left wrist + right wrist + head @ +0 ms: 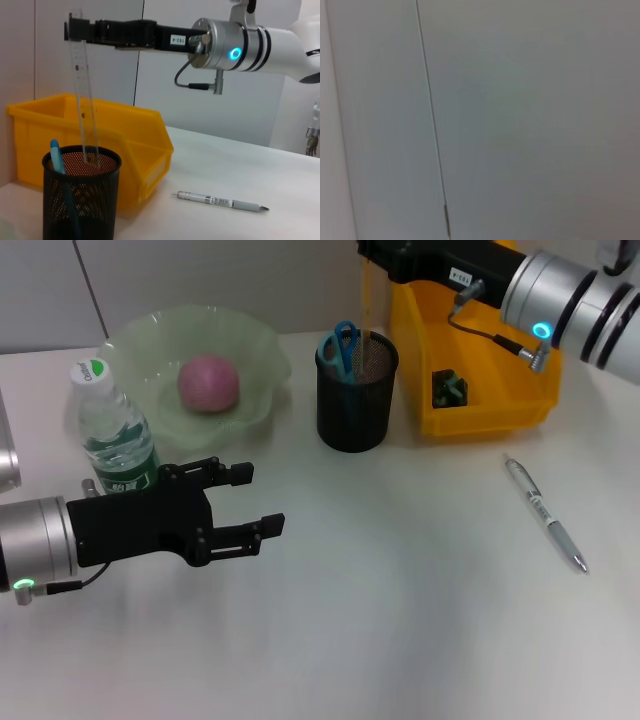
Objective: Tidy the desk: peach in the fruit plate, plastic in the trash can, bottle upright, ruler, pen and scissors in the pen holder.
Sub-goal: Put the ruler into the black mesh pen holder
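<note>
My right gripper (pixel 75 31) is shut on the top of a clear ruler (pixel 84 107), which hangs upright with its lower end inside the black mesh pen holder (pixel 356 400). Blue-handled scissors (pixel 343 344) stand in that holder. The silver pen (pixel 545 512) lies on the table to the right. A pink peach (pixel 208 382) rests in the green fruit plate (pixel 255 350). The bottle (pixel 115 430) stands upright beside the plate. Crumpled dark plastic (pixel 449 388) lies in the yellow bin (pixel 490 405). My left gripper (pixel 255 500) hovers open, holding nothing, just right of the bottle.
The yellow bin stands close behind and right of the pen holder, against the wall. The right arm (pixel 560 295) reaches in over the bin from the upper right. The right wrist view shows only a blank wall panel.
</note>
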Robot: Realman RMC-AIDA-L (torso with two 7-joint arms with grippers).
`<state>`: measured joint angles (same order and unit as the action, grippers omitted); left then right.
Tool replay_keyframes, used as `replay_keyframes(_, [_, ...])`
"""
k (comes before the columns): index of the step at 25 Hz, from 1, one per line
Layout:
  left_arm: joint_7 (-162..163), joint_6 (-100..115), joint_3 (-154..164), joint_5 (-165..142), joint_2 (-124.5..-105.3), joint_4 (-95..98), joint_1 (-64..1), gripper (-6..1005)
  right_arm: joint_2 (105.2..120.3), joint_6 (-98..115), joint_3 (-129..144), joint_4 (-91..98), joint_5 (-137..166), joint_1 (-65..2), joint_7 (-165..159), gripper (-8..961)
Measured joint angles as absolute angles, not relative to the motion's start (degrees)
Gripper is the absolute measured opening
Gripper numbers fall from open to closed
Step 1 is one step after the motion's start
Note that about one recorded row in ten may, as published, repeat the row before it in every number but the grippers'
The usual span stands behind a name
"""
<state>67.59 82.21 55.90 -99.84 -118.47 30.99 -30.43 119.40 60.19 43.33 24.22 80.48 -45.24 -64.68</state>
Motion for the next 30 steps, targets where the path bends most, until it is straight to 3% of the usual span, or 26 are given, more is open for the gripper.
replay_keyframes(28, [67.77, 82.13, 55.77, -99.9, -118.2, 31.83, -30.85, 765, 119.48, 57.91, 47.06, 21.25, 79.8, -45.92, -59.23, 468])
replay_keyframes(30, [67.81, 82.03, 55.69, -100.02, -118.21, 31.83, -30.85, 764, 119.48, 57.93, 47.05, 21.31, 79.78, -45.93, -59.22, 520])
